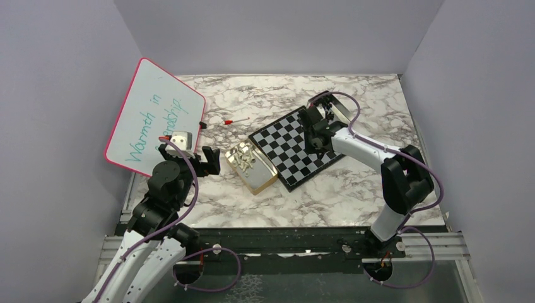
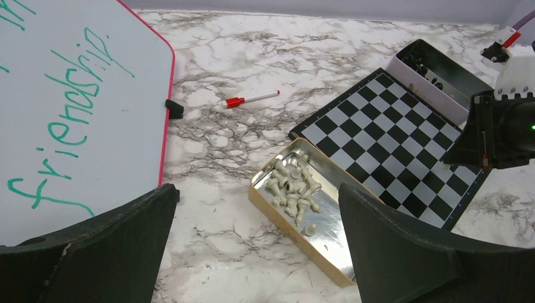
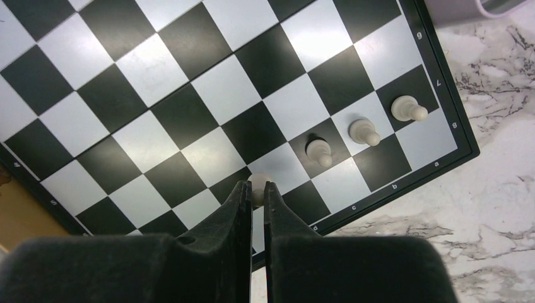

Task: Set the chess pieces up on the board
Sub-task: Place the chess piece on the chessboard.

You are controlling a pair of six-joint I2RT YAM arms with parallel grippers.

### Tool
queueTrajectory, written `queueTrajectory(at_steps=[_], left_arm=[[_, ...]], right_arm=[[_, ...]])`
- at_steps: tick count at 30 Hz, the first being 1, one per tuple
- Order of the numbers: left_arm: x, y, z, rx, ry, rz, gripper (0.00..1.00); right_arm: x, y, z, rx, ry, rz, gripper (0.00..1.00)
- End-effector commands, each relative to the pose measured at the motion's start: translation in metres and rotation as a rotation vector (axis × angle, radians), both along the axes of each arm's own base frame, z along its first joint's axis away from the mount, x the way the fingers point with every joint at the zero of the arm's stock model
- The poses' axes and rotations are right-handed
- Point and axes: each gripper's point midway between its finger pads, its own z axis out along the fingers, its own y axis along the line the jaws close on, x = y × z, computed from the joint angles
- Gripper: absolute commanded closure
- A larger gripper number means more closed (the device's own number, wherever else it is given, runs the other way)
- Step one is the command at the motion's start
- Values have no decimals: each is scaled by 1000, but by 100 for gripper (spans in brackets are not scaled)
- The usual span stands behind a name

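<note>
The chequered board (image 1: 296,146) lies at mid-table; it also shows in the left wrist view (image 2: 391,142) and the right wrist view (image 3: 189,95). My right gripper (image 3: 255,189) is shut on a pale chess piece (image 3: 257,185), held over a square near the board's edge. Three pale pieces (image 3: 364,131) stand in a row on the squares beside it. My left gripper (image 2: 258,240) is open and empty, above the marble just left of a gold tin (image 2: 328,237) that holds several pale pieces (image 2: 293,188) lying in a heap.
A second tin (image 2: 435,72) with dark pieces sits at the board's far side. A pink-framed whiteboard (image 1: 154,117) leans at the left. A red-capped marker (image 2: 251,99) lies on the marble behind the tin. White walls enclose the table.
</note>
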Motion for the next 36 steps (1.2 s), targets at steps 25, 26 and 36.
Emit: queueTrajectory(at_steps=[25, 26, 36], left_arm=[[1, -4, 3, -2, -15, -15, 1], [1, -4, 3, -2, -15, -15, 1], [1, -3, 3, -2, -16, -16, 1]], right_arm=[[-4, -13, -27, 2, 37, -60, 87], [-4, -13, -27, 4, 37, -60, 87], [-4, -11, -32, 9, 44, -57, 86]])
